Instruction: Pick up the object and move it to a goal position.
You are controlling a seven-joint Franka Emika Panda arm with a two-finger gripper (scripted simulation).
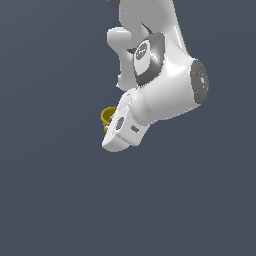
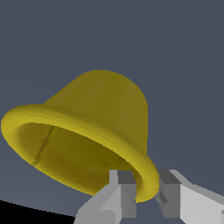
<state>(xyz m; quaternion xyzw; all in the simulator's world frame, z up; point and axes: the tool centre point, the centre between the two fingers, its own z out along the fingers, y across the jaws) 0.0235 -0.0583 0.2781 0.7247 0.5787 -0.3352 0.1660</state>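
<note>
The object, a small yellow cup (image 2: 100,118) with a flared thick, rounded rim, fills most of the wrist view, tilted, with its hollow inside showing. My gripper (image 2: 145,183) is shut on its rim: one grey finger (image 2: 119,192) sits inside the cup's wall and the other finger (image 2: 175,197) outside it. In the exterior view only a sliver of the cup (image 1: 107,116) shows past the white hand (image 1: 122,131), which hides the fingers. The cup hangs off the ground, tilted, in the grip.
A plain dark grey-blue floor (image 1: 60,200) lies all around, with no other objects on it. The white arm (image 1: 165,85) bends in from the top of the exterior view.
</note>
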